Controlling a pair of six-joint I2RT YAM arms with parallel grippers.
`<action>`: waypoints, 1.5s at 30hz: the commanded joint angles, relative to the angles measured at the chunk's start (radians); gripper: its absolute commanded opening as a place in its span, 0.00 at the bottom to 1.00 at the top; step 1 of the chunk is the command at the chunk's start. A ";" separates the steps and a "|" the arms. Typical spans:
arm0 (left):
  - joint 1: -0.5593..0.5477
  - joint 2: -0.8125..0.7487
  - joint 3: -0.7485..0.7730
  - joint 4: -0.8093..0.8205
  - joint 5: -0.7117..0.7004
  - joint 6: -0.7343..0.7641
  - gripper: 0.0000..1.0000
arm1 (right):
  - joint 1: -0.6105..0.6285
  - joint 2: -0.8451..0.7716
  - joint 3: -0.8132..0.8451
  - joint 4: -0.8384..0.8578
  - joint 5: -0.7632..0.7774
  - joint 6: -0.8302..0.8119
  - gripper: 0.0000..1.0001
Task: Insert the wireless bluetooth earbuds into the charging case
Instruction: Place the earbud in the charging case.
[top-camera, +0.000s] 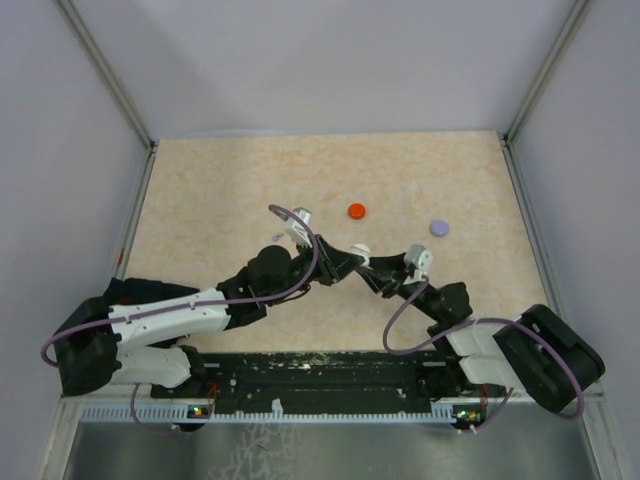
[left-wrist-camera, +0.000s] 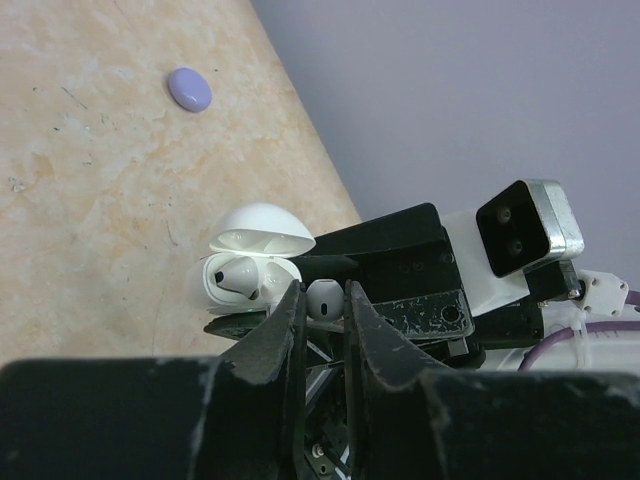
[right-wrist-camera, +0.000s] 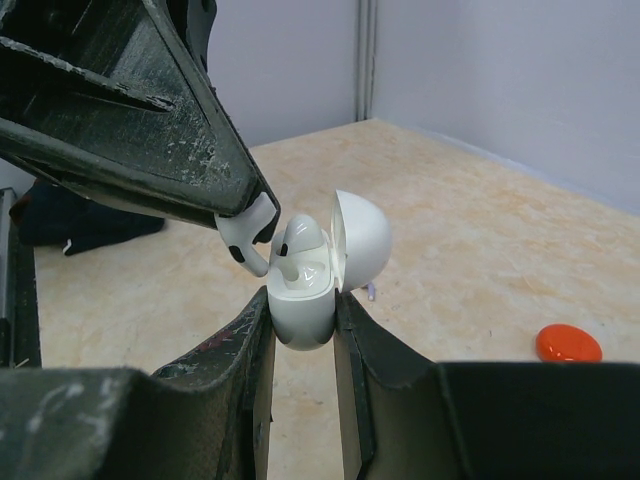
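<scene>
My right gripper (right-wrist-camera: 303, 312) is shut on the white charging case (right-wrist-camera: 303, 300) and holds it above the table with its lid (right-wrist-camera: 362, 238) open. One white earbud (right-wrist-camera: 300, 240) sits in the case. My left gripper (left-wrist-camera: 322, 296) is shut on a second white earbud (left-wrist-camera: 325, 298). In the right wrist view this earbud (right-wrist-camera: 245, 232) hangs at the case's open rim, stem down and touching or nearly touching it. In the top view both grippers meet at mid-table, left (top-camera: 340, 262) and right (top-camera: 378, 268). In the left wrist view the case (left-wrist-camera: 250, 275) is just left of my fingers.
A red disc (top-camera: 356, 211) and a purple disc (top-camera: 439, 228) lie on the table behind the grippers. A tiny purplish piece (right-wrist-camera: 372, 292) lies on the table beyond the case.
</scene>
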 joint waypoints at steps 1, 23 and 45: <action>-0.020 -0.009 -0.026 0.079 -0.065 -0.022 0.02 | 0.013 -0.024 0.000 0.077 0.003 -0.005 0.00; -0.069 0.020 -0.051 0.196 -0.203 -0.095 0.02 | 0.033 -0.033 -0.002 0.060 0.035 -0.041 0.00; -0.096 0.022 -0.069 0.184 -0.273 -0.110 0.03 | 0.035 -0.041 -0.006 0.060 0.038 -0.042 0.00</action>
